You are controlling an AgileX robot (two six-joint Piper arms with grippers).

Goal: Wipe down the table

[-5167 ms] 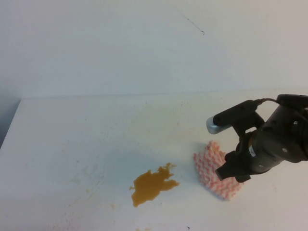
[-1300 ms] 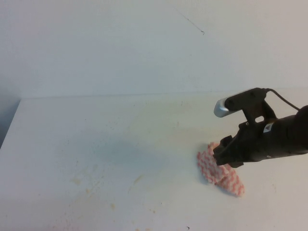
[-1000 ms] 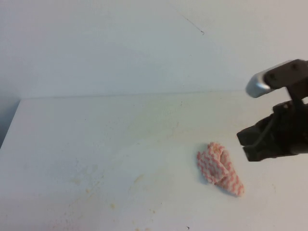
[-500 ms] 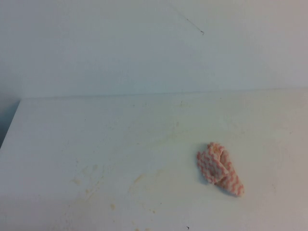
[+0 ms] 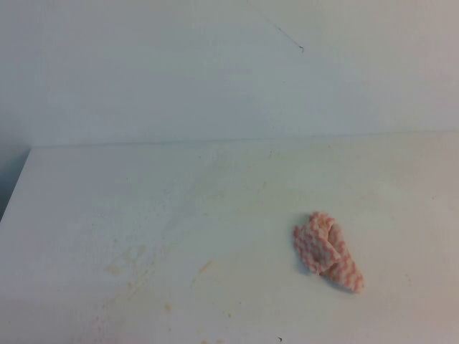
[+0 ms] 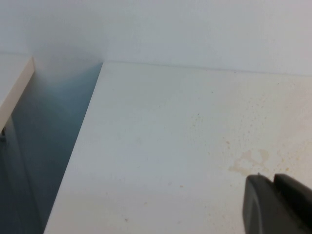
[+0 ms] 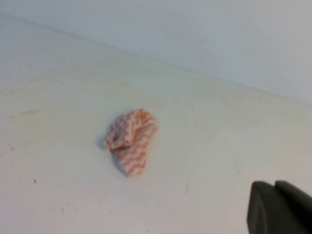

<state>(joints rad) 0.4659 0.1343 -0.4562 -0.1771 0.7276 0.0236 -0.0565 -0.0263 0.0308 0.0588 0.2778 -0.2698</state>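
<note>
High view: a white bench (image 5: 143,186) runs from the near edge to a plain pale wall (image 5: 215,72) at the far side. One thing lies on it, a crumpled cloth (image 5: 326,251) in a red-and-white zigzag print. It sits right of centre and towards the near edge, bunched into a loose lump with a flatter tail trailing to the near right. The cloth lies free on the surface, with nothing touching it.

Faint yellowish-brown smears (image 5: 136,261) mark the bench on the near left, well apart from the cloth. A few paler specks are scattered between the two. A small dark mark (image 5: 302,49) shows high on the wall.

Neither arm shows in this view. The left end effector (image 6: 274,185) appears only in the left wrist view, as two dark fingertips pressed together with just a thin seam between them, holding nothing. It hangs above the left part of the bench, close to a pale tan stain (image 6: 248,161). Beyond the bench's left edge is a shadowed gap, then a second white surface (image 6: 14,78).

The right end effector (image 7: 274,187) appears only in the right wrist view, its dark tips likewise drawn tight together and empty. It hangs above bare bench, well apart from the cloth, which sits out towards the middle of that picture with a little shadow under its edge.
</note>
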